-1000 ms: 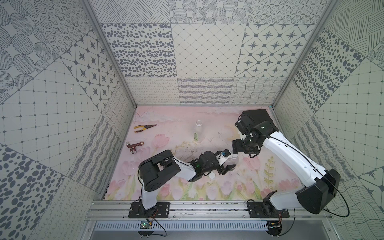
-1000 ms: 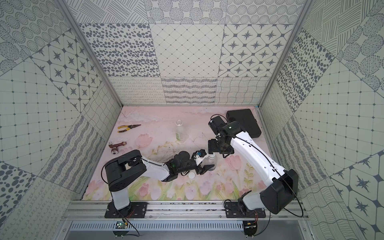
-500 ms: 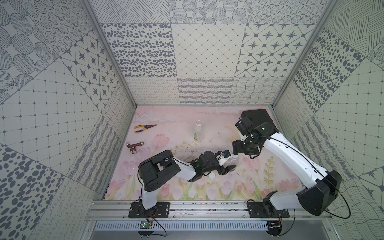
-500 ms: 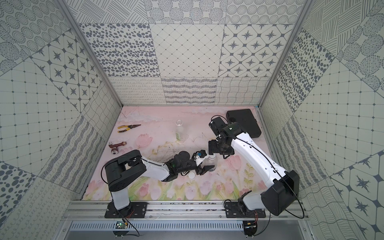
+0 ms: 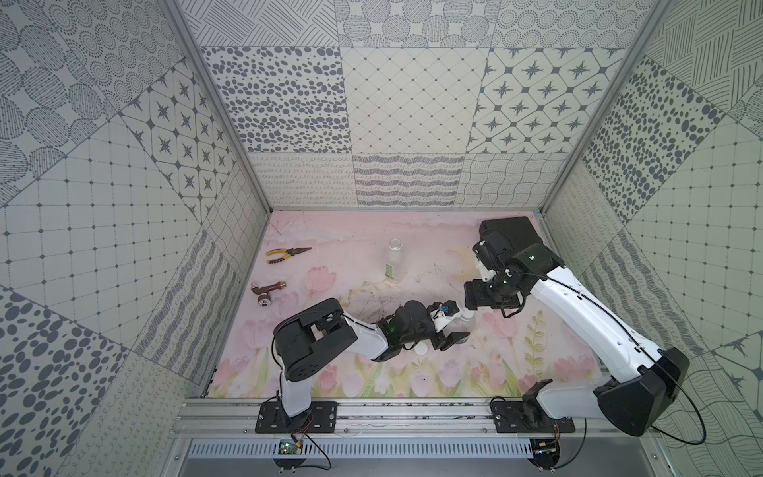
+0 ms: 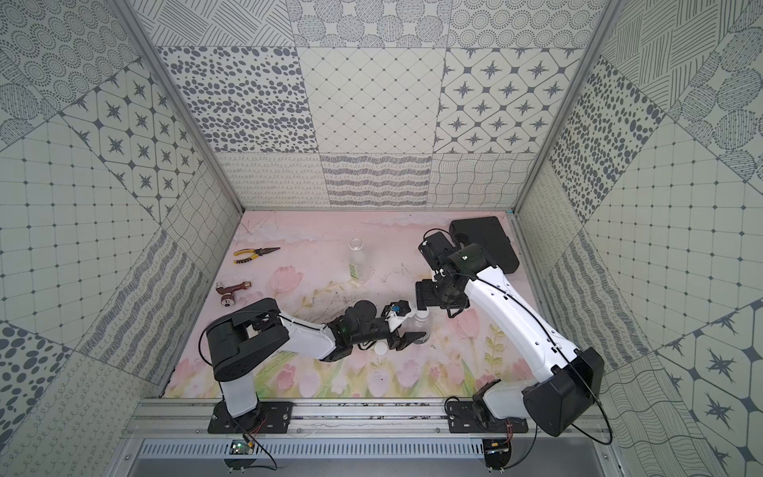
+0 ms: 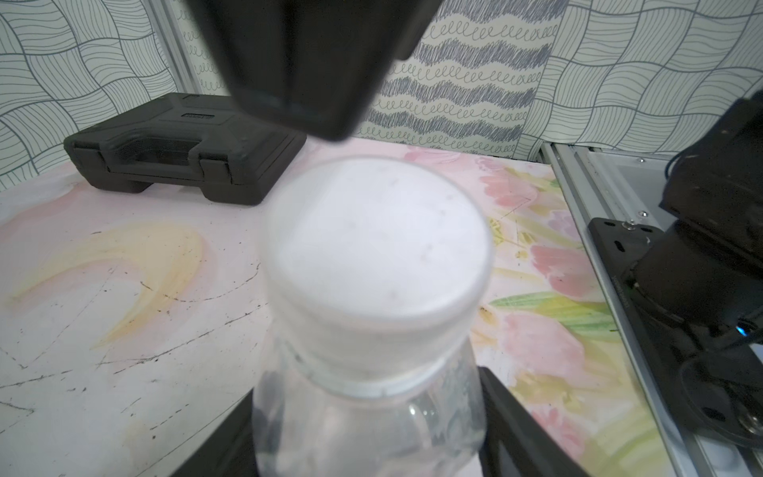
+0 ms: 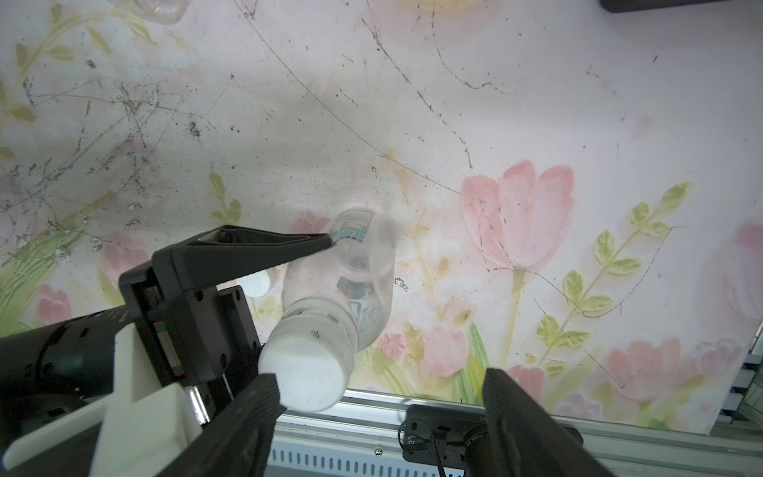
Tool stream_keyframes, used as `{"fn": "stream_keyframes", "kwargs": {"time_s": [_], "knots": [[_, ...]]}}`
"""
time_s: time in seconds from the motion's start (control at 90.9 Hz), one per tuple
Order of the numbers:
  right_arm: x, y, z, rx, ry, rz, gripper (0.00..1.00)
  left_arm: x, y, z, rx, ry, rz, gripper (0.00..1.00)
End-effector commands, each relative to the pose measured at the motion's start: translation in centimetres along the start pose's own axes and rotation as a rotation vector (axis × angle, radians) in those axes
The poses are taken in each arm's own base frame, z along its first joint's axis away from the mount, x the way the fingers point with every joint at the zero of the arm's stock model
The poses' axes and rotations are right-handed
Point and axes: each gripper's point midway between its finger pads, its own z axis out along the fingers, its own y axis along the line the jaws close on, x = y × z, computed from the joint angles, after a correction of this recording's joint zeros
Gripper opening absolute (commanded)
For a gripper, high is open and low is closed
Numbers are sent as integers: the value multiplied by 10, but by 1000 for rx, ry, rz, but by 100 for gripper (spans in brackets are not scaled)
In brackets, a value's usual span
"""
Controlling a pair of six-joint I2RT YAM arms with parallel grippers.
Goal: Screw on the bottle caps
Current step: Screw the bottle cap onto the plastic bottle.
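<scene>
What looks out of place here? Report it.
Nothing spilled or broken. One white cap lies loose on the mat while the tall bottle stands open at the back. The mat carries dark scratches. The short bottle in the left gripper is capped.

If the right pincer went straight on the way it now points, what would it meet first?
Most likely the white cap on the short bottle: it sits just ahead of the open right pincer, toward one side rather than centred. Depth is hard to judge.

Capped short bottle [image 8: 347,285], uncapped tall bottle [image 5: 393,266]
</scene>
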Motion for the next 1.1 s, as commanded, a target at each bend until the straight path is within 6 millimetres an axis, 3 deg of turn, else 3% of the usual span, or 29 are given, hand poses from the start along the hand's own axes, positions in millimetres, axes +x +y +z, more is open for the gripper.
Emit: {"fn": "stream_keyframes", "kwargs": {"time_s": [0.0,0.154,0.352,0.462,0.903,1.09], "knots": [[1,9,-10,-45,-16,-41,83,9,-16,-5,103,38,4,72],[10,12,-1,-23,16,-48,83,9,-13,-6,100,35,-4,72],[12,-6,12,81,23,-6,81,10,-12,-8,95,37,-1,72],[14,-6,16,82,30,3,81,9,-12,-9,92,37,2,72],[3,7,-6,6,-21,2,80,10,-12,-7,92,41,-4,71],[3,13,-1,-18,-6,1,80,10,-11,-6,92,43,-7,71]]}}
